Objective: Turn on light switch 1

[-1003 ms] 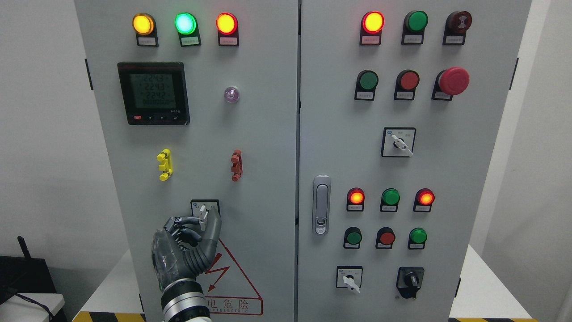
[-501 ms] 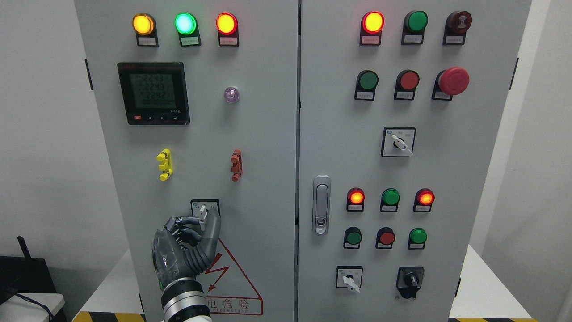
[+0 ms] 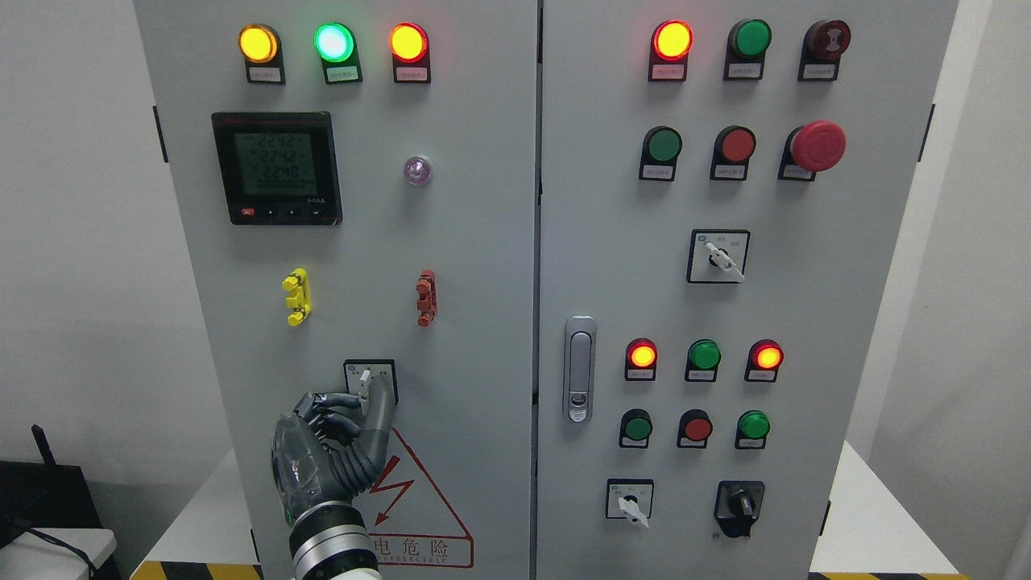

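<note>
A rotary selector switch [image 3: 365, 385] with a white lever sits low on the left door of the grey control cabinet [image 3: 483, 242]. My left hand [image 3: 358, 399] reaches up from the bottom edge and pinches the lever between thumb and curled fingers [image 3: 330, 419]. The lever stands nearly upright, tilted slightly. The hand covers the lower half of the switch's square plate. My right arm does not show.
Lit yellow, green and red lamps [image 3: 333, 43] line the top of the left door, above a digital meter [image 3: 276, 167]. The right door carries push buttons, a red emergency stop [image 3: 817, 146], a latch handle [image 3: 579, 369] and more selector switches [image 3: 718, 256]. A red hazard triangle [image 3: 419, 515] lies beside my wrist.
My left hand has shifted slightly left and down while still on the lever, which has turned a little. The meter digits changed.
</note>
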Available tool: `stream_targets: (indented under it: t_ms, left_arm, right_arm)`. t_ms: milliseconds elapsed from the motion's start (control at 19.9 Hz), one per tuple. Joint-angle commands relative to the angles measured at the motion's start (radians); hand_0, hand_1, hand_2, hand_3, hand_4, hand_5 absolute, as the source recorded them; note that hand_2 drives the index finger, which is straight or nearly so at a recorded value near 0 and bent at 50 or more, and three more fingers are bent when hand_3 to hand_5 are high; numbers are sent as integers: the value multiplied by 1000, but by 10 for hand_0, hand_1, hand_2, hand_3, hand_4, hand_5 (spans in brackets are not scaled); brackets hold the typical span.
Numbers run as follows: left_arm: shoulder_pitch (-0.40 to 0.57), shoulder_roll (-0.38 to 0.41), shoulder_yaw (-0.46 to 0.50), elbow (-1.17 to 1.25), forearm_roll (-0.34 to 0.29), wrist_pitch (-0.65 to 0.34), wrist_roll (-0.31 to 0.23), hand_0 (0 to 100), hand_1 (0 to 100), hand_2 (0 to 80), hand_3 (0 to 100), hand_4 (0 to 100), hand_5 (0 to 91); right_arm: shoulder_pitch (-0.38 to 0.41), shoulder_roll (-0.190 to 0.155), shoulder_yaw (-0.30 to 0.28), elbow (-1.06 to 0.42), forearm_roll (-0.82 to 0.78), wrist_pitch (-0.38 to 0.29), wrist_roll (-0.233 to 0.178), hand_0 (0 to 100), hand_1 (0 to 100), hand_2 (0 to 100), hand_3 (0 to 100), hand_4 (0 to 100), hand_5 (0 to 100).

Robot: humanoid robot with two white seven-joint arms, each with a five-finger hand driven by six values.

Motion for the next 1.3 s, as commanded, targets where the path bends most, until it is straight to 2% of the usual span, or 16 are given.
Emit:
stream_targets:
  t_ms: [0, 451, 802, 1253]
  left_arm:
    - [-1, 0, 0, -2, -1, 1, 2, 186, 534, 606, 902, 873, 897]
    - [-1, 0, 0, -2, 1, 1, 2, 210, 505, 612, 907, 875, 897]
    - [-1, 0, -2, -2, 2, 1, 0, 273, 441, 622, 911, 877, 898]
    - [-1, 0, -2, -2, 2, 1, -1, 332, 412, 632, 918, 882, 898]
  right_arm:
    - [0, 0, 0, 1, -18, 0, -1, 120, 389, 0, 0, 0, 0]
    - [0, 0, 0, -1, -18, 0, -1, 120, 389, 0, 0, 0, 0]
    - [0, 0, 0, -1, -18, 0, -1, 120, 389, 0, 0, 0, 0]
    - [0, 0, 0, 1, -18, 0, -1, 120, 389, 0, 0, 0, 0]
